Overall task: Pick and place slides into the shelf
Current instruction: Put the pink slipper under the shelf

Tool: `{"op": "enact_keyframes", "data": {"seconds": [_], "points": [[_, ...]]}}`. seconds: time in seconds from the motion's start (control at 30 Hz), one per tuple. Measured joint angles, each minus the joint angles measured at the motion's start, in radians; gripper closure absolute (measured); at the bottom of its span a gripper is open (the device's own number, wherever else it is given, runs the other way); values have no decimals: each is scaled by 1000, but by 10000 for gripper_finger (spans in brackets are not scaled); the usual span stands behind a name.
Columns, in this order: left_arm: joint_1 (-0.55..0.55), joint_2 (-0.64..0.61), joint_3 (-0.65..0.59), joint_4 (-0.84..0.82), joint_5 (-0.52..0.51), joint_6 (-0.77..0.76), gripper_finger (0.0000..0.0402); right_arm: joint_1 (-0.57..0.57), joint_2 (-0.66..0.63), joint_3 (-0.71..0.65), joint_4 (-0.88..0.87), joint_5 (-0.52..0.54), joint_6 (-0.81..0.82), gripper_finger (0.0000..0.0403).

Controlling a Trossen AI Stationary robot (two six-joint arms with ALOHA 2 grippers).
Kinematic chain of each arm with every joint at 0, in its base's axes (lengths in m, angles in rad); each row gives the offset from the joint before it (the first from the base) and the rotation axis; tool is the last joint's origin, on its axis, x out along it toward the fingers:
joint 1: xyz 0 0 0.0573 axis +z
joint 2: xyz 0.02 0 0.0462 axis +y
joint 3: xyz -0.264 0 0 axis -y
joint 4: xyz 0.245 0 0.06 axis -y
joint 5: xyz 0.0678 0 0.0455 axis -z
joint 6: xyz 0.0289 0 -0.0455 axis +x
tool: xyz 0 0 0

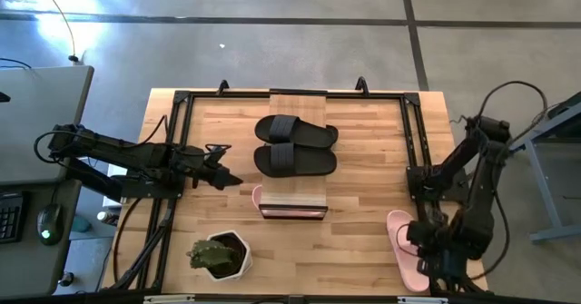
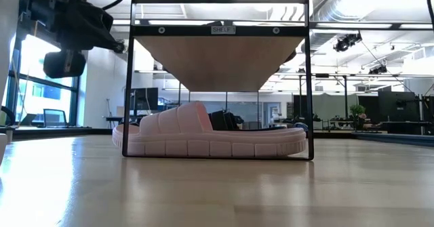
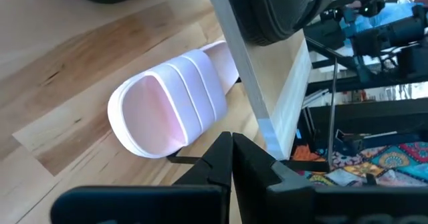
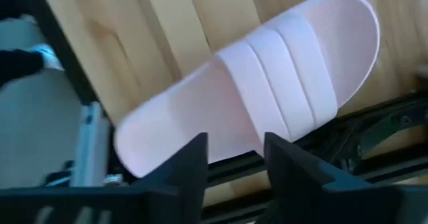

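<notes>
Since the pale pink foam slide [image 4: 261, 97] at the table's near right edge looks light, soft and matte, a grip across its wide ribbed strap should hold best. Above it the right gripper [image 4: 234, 160] hangs with fingers parted, grasping nothing. Its pink mate [image 2: 210, 139] lies under the low wood-topped, black-framed shelf [image 1: 295, 200], which carries two black slides [image 1: 295, 147]. Left of the shelf the left gripper [image 3: 232, 158] waits clenched and empty. A potted green plant [image 1: 218, 254] sits nearby.

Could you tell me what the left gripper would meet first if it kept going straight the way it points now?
Most likely the pink slide under the shelf; the shut left gripper points at its near end, though the shelf's edge sits close beside that line.
</notes>
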Motion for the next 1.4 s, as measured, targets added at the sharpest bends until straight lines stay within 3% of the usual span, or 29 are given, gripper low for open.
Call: {"op": "enact_keyframes", "data": {"seconds": [0.13,0.43,0.7,0.87,1.03,1.23,1.4], "points": [[0,0,0,0,10,10,401,19,97,0,-1,-18,-20,239],[0,0,0,2,72,-14,401,19,287,0,-65,-33,-58,242],[0,0,0,2,72,-28,401,5,346,0,-182,-33,11,242],[0,0,0,2,72,-28,401,0,347,-1,-206,32,18,245],[0,0,0,2,73,-28,401,0,347,-1,-209,72,18,287],[0,0,0,2,73,-28,401,0,347,-2,-202,102,18,385],[0,0,0,2,74,-53,401,1,346,-2,-216,181,121,391]]}}
